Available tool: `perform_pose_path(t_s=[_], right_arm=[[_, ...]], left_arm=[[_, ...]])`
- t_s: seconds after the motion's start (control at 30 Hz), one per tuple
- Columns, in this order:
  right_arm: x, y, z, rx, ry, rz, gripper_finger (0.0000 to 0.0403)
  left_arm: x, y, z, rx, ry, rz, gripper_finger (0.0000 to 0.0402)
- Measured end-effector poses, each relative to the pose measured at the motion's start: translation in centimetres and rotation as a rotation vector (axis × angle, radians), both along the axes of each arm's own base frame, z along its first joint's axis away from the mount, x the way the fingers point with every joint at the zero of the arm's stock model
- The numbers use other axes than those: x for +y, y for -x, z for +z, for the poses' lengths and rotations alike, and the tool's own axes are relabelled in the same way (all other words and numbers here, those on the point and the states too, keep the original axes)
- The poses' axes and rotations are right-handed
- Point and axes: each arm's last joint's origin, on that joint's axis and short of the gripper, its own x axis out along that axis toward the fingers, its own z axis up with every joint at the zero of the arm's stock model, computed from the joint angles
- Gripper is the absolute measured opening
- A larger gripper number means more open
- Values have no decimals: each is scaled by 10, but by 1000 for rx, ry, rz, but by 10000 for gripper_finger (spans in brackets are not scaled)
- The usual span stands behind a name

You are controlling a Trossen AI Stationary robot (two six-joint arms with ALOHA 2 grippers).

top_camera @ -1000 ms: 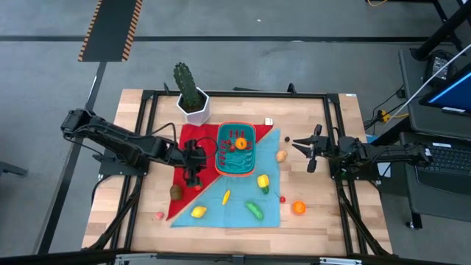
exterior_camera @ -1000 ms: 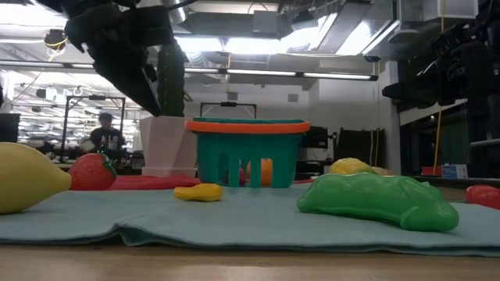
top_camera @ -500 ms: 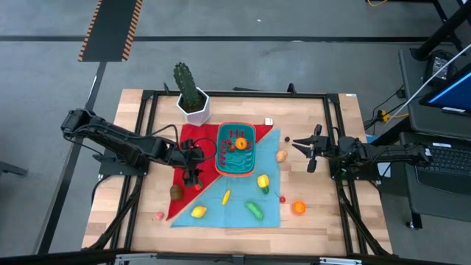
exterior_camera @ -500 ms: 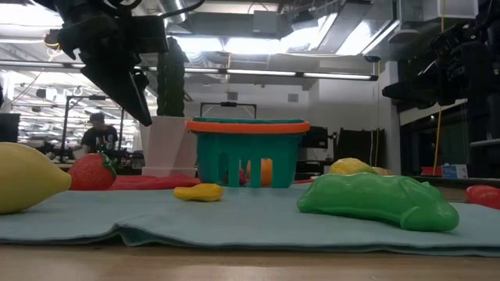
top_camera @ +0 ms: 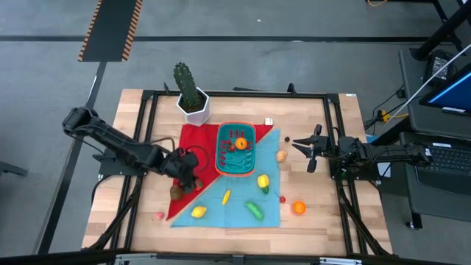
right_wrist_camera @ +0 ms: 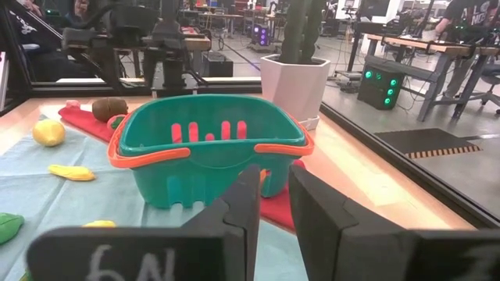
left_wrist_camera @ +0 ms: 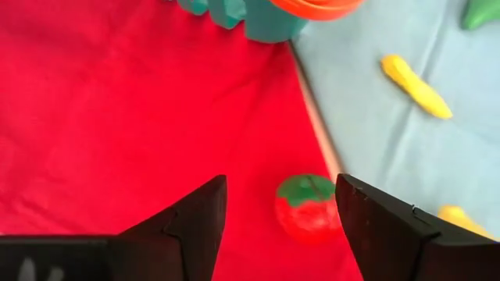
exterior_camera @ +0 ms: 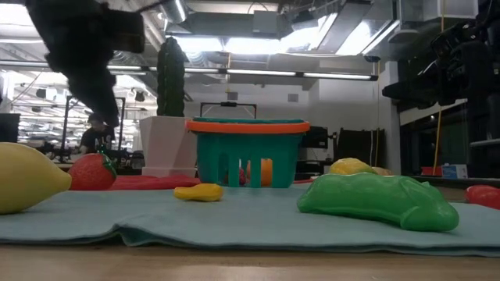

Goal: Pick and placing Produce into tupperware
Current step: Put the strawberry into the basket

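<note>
A: The counter (top_camera: 316, 213) looked like pale, matt wood under red cloth (left_wrist_camera: 117, 117) and blue cloth (top_camera: 235, 213).

B: The tupperware (right_wrist_camera: 207, 152) was smooth, slightly glossy plastic; the strawberry (left_wrist_camera: 307, 209) was shiny.

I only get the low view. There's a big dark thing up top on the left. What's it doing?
Observer: That is the left gripper. Its fingers are open, and a strawberry lies on the red cloth just ahead, between them.
Child: Where's the other gripper?
Observer: The right gripper is slightly open. It hangs off to the right of the basket, pointing at it.
Child: Is anything in the basket?
Observer: From above, two pieces show inside: an orange fruit and a red piece.
</note>
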Motion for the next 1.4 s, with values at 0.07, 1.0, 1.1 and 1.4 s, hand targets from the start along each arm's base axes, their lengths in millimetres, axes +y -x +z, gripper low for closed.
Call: perform_pose_path(t_s=[0.07, 1.0, 1.1, 1.4], right_arm=[[0, 0, 0, -2, 0, 0, 73], [0, 0, 6, -48, 55, 2, 73], [0, 0, 6, -48, 53, 2, 73], [0, 0, -1, -10, -65, 4, 73]], left_arm=[[-8, 3, 0, -18, 19, 31, 229], [-100, 0, 2, -148, 136, 211, 229], [-110, -4, 3, -102, 119, 272, 229], [-116, -7, 5, 93, -20, 372, 229]])
